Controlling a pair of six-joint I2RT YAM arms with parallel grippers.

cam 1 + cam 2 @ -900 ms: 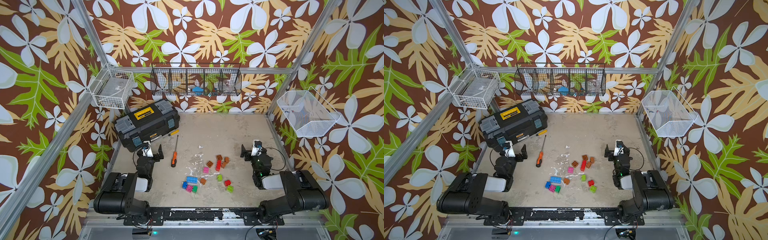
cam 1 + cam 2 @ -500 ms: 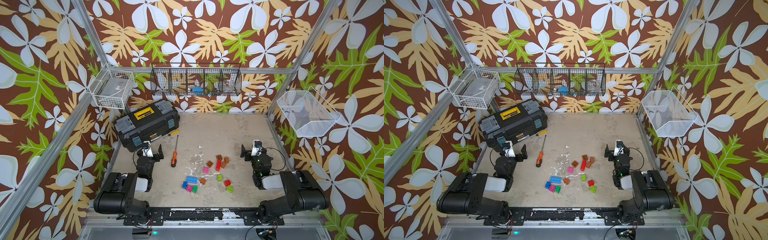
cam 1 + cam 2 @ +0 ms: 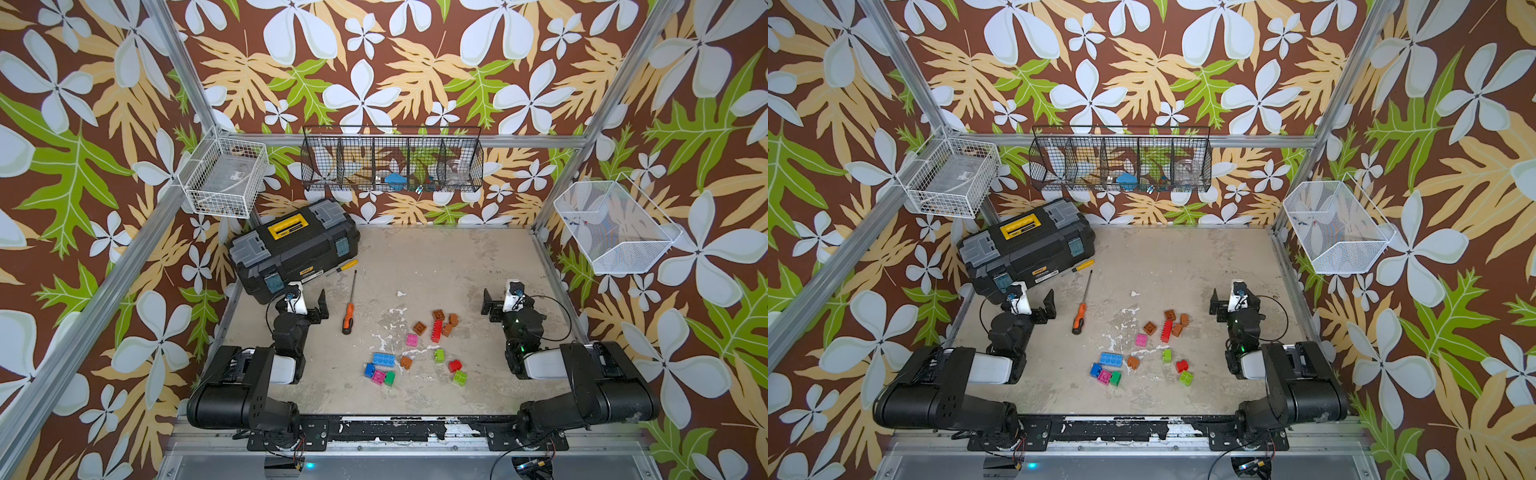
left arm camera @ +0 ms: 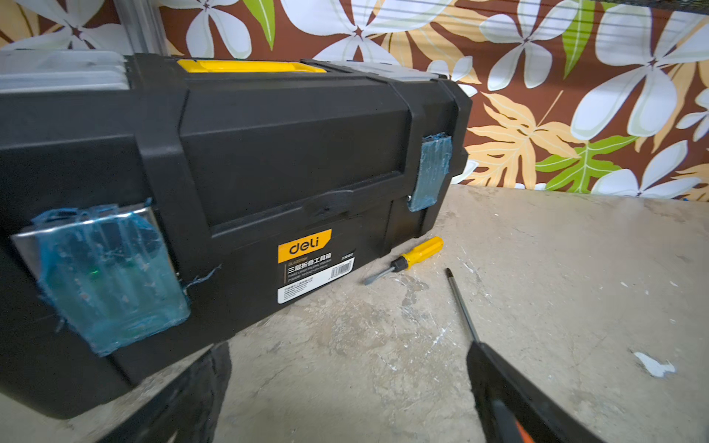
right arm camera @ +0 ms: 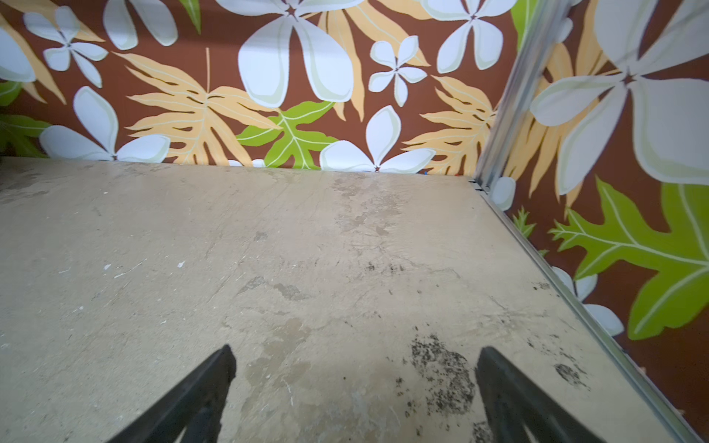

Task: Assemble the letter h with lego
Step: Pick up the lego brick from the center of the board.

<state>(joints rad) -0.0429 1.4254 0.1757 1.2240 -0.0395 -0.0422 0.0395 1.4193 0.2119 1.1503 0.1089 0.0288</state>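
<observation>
Loose lego bricks lie scattered in the middle of the table in both top views: a red long brick, orange-brown cubes, a pink cube, a blue long brick and green cubes. The letter h is out of view; I cannot tell whether any bricks are joined. My left gripper stands open and empty at the left, in front of the toolbox. My right gripper stands open and empty at the right, over bare table. Neither wrist view shows a brick.
A black toolbox stands at the back left. An orange-handled screwdriver lies between my left gripper and the bricks, and a small yellow one lies by the toolbox. Wire baskets hang on the walls.
</observation>
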